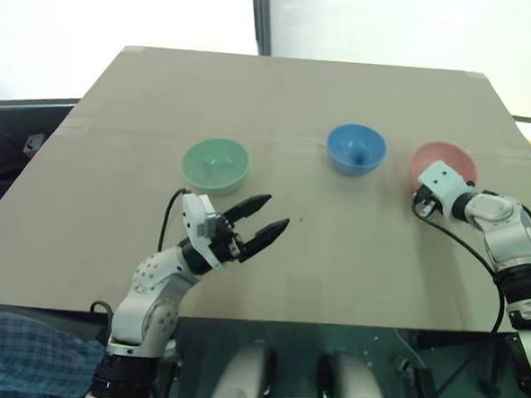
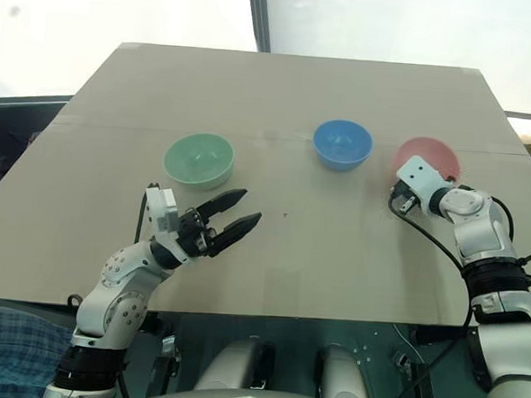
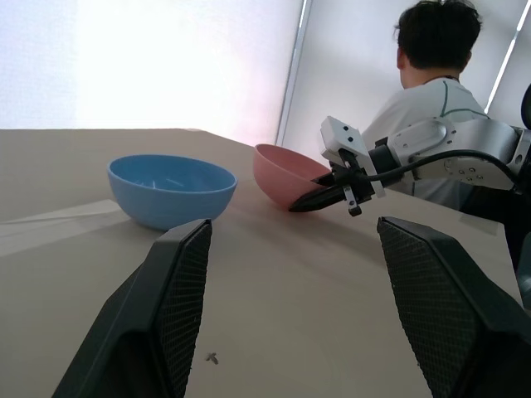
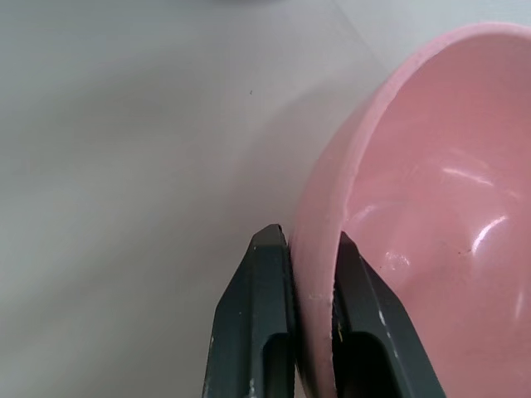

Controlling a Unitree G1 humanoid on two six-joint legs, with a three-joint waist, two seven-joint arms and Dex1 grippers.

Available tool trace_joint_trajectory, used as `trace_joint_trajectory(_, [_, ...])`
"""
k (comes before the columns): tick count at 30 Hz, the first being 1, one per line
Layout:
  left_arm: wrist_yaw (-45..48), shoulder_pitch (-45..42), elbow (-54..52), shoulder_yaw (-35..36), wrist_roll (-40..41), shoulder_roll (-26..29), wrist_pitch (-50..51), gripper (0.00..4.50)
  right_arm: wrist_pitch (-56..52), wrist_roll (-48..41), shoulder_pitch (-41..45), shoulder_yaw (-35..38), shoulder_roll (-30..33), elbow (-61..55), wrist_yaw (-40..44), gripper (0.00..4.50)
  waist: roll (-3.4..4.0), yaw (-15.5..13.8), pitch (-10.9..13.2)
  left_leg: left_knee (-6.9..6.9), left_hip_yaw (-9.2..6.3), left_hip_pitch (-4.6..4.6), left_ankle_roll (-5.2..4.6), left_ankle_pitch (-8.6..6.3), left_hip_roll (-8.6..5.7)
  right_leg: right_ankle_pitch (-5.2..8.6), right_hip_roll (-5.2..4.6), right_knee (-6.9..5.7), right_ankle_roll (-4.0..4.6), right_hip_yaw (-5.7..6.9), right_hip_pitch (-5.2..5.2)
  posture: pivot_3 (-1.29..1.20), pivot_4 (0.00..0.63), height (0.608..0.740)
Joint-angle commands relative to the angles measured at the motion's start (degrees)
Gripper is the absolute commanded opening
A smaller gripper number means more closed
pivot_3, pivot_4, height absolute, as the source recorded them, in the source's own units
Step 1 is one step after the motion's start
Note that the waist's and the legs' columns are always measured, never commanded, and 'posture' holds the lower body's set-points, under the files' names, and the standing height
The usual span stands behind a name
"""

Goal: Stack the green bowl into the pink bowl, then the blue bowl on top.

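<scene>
Pink bowl [image 4: 431,207], smooth and probably light, is being pinched at its thin near rim by the right pincer [image 4: 311,249]; left pincer [image 1: 257,218] is standing wide beside the green bowl [image 1: 215,164].

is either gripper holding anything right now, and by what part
The right gripper is clamped on the pink bowl at its rim, one finger inside, one outside. The left gripper is open and holds nothing.

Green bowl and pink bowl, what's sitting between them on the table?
The blue bowl sits between the green bowl and the pink bowl, apart from both, with bare table on either side. The left eye view shows it.
</scene>
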State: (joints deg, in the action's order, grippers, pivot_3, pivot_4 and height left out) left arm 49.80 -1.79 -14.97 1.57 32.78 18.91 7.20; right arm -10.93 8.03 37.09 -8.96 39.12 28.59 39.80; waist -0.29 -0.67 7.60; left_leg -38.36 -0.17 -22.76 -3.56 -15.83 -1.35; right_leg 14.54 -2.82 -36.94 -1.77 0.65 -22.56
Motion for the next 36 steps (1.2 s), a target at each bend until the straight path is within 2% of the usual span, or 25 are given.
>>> trace_joint_trajectory(1, [0.1,0.2,-1.4,-0.2,-0.1,-0.1,-1.2,3.38,1.6,0.4,0.6,0.3,0.1,0.1,0.2,0.01,0.01,0.0,0.0,0.00,0.00,0.00,0.00,0.00,0.00,0.00,0.00,0.00,0.00,0.00,0.00,0.00,0.150,0.740])
trace_joint_trajectory(6, [0.2,0.4,-1.3,0.0,-0.1,0.0,-1.2,3.38,2.2,0.8,-1.5,-0.2,1.5,-5.5,2.7,0.01,0.01,0.0,0.0,0.01,0.00,-0.02,0.00,0.00,-0.01,0.00,-0.02,0.01,0.00,0.00,-0.02,0.00,0.150,0.740])
trace_joint_trajectory(10, [0.4,0.7,-1.3,0.5,0.0,0.6,-1.1,3.38,-1.2,-2.5,-7.8,-1.0,4.6,-20.4,11.8,0.01,0.02,-0.1,0.0,0.04,-0.01,-0.04,-0.01,-0.01,0.00,0.00,-0.03,0.03,0.00,0.00,-0.04,0.00,0.150,0.740])
trace_joint_trajectory(14, [1.0,1.1,-0.8,0.9,0.2,1.4,-0.9,3.38,-10.2,-9.6,-14.5,-2.7,8.3,-41.4,21.8,0.01,0.05,-0.1,0.0,0.05,-0.03,-0.07,-0.08,-0.06,0.02,0.00,-0.05,0.06,0.00,0.00,-0.06,0.00,0.150,0.740])
trace_joint_trajectory(20, [1.9,0.2,0.2,0.5,0.3,2.1,-0.7,3.38,-24.9,-10.5,-9.9,-10.9,0.8,-56.5,19.5,0.01,0.07,0.3,0.0,0.03,-0.06,0.02,-0.25,-0.17,0.08,0.00,-0.05,-0.02,0.01,0.01,-0.04,0.00,0.150,0.740])
trace_joint_trajectory(23, [2.3,-0.4,0.5,0.5,0.3,2.3,-0.5,3.38,-30.3,-7.8,-6.7,-16.3,-3.2,-57.2,16.6,0.01,0.07,0.0,0.0,0.03,-0.08,0.01,-0.24,-0.16,0.06,-0.01,-0.06,0.00,0.03,0.03,-0.09,0.00,0.150,0.740])
trace_joint_trajectory(26, [2.3,-0.5,0.6,0.6,0.3,2.4,-0.5,3.38,-30.3,-6.5,-5.9,-18.5,-3.7,-56.5,15.8,0.01,0.05,-0.4,0.0,0.03,-0.13,-0.07,-0.05,-0.05,-0.03,-0.01,-0.13,0.08,0.03,0.07,-0.11,0.00,0.150,0.740])
trace_joint_trajectory(28, [2.2,-0.5,0.4,0.6,0.3,2.5,-0.5,3.38,-30.3,-6.1,-5.7,-18.9,-3.2,-56.3,15.5,0.78,0.06,-0.2,0.0,0.03,-0.15,-0.13,-0.10,-0.08,-0.11,-0.01,-0.19,0.15,0.03,0.09,-0.10,0.00,0.150,0.740])
trace_joint_trajectory(29, [2.1,-0.4,0.3,0.6,0.4,2.5,-0.4,3.38,-30.5,-6.1,-5.7,-19.0,-3.0,-56.3,15.6,0.93,0.06,-0.1,0.0,0.03,-0.14,-0.13,-0.13,-0.10,-0.15,-0.01,-0.23,0.17,0.03,0.08,-0.10,0.00,0.150,0.740])
trace_joint_trajectory(32, [2.0,-0.1,0.1,0.5,0.3,2.4,-0.5,3.38,-30.8,-7.1,-6.1,-18.6,-2.1,-56.9,16.7,1.95,0.06,-0.1,0.0,0.03,-0.14,-0.13,-0.14,-0.11,-0.16,-0.01,-0.23,0.18,0.02,0.08,-0.10,0.00,0.150,0.740])
trace_joint_trajectory(36, [1.8,-0.2,0.2,0.3,0.3,2.2,-0.5,3.38,-31.9,-8.4,-5.9,-17.2,-2.0,-57.3,16.5,3.78,0.06,0.0,0.0,0.04,-0.15,-0.09,-0.11,-0.09,-0.09,-0.01,-0.19,0.13,0.02,0.11,-0.10,0.00,0.150,0.740])
